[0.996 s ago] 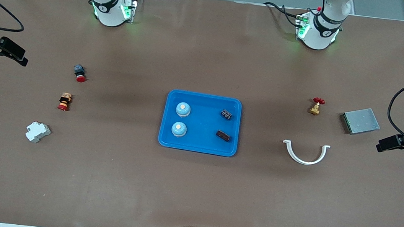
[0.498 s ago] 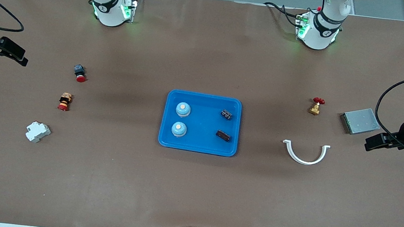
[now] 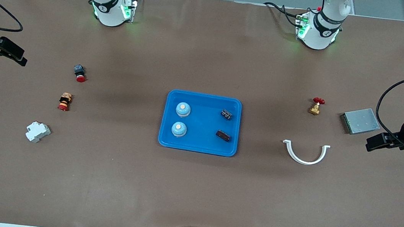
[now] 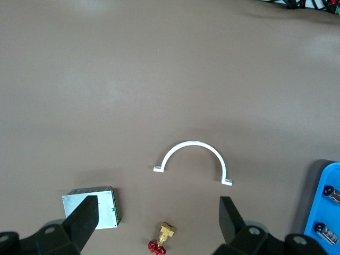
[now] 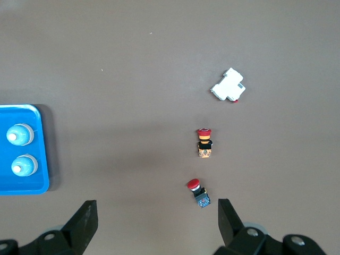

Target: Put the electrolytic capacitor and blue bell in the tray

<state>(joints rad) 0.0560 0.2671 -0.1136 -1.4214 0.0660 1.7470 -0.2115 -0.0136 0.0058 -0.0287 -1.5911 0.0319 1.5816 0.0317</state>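
The blue tray (image 3: 198,146) sits in the middle of the brown tabletop (image 3: 191,197). In it stand two blue bells (image 3: 183,109) at the side toward the right arm's end, one nearer the front camera than the other, and two small dark parts, probably the electrolytic capacitors (image 3: 226,114), at the side toward the left arm's end, also one nearer than the other.

The left pincer (image 4: 158,220) hangs with its fingers wide apart and nothing between them, over the tabletop near the grey metal box (image 3: 361,120). Toward that same end lie a brass valve with a red handwheel (image 3: 316,106) and a white half-ring clamp (image 3: 306,153), the clamp nearer the front camera than the valve.

The right pincer (image 5: 157,219) is also spread open and empty, up over the right arm's end of the tabletop. Below it lie a red-capped push button (image 3: 79,72), a red and yellow switch (image 3: 65,101) and a white circuit breaker (image 3: 37,132), each apart from the others.
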